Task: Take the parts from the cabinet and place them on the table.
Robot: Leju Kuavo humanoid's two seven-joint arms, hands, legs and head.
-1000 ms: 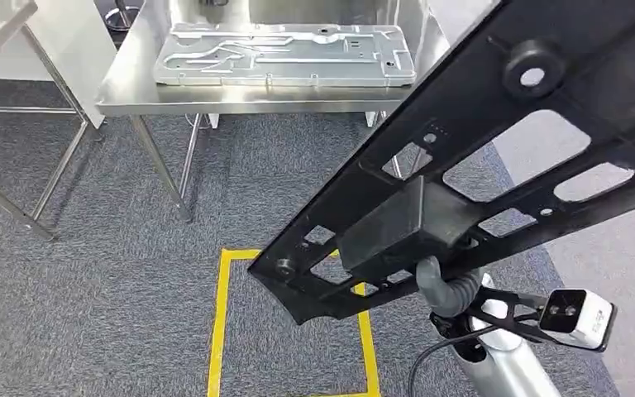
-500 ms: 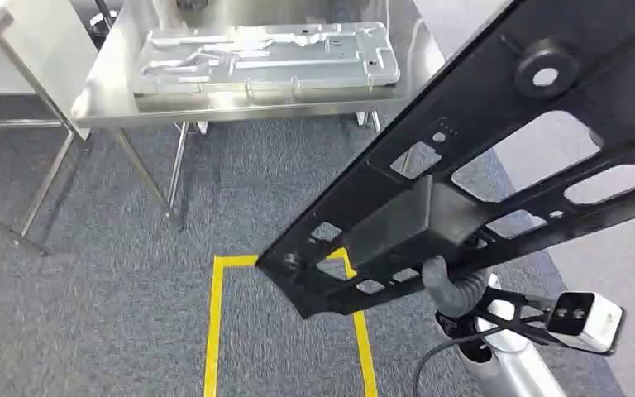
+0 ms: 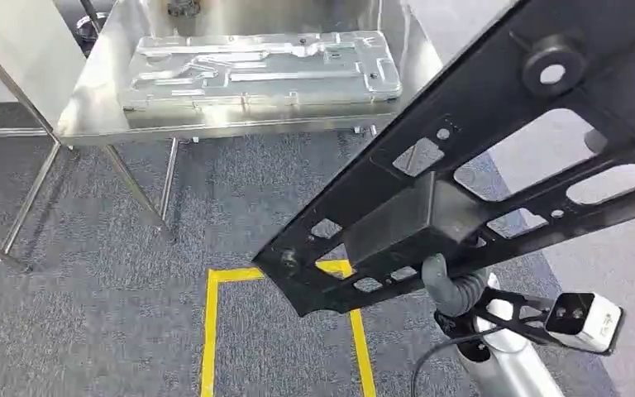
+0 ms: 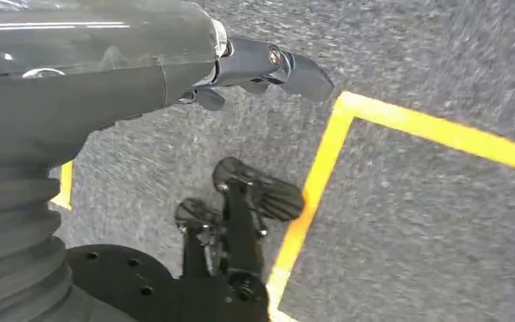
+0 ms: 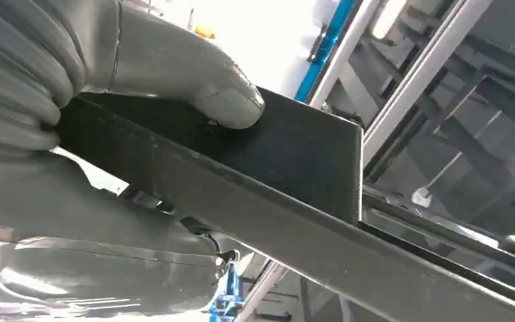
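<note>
At the far left of the head view we see the slanted legs of a steel table frame (image 3: 16, 207) standing on grey carpet (image 3: 91, 314). Just to its right stands the stainless steel tabletop (image 3: 91, 120), and on it lies a flat pressed silver metal panel (image 3: 256, 66), ribbed and slotted, lying lengthways across the surface. On the carpet nearer to us a yellow tape outline (image 3: 208, 331) marks a rectangle.

Our left hand (image 4: 255, 67) hangs above the carpet in the left wrist view; its dark fingers (image 4: 302, 74) are stretched out apart and hold nothing. The same yellow tape (image 4: 322, 168) runs across the floor below it.

Further right, the black plastic frame part (image 3: 479, 149) crosses the head view on a slant, from low near the tape corner up to the top right corner. It is a long flat piece with cut-out windows, a round boss near its upper end, and a boxy block (image 3: 397, 223) on its lower half. It is carried in the air, well apart from the tabletop.

Our right hand (image 3: 446, 285) grips the part from beneath, by that block. In the right wrist view the thick grey thumb (image 5: 201, 87) presses flat on the black face (image 5: 295, 154) (the other fingers are hidden behind the part). A white wrist camera (image 3: 583, 318) sits at the lower right.
</note>
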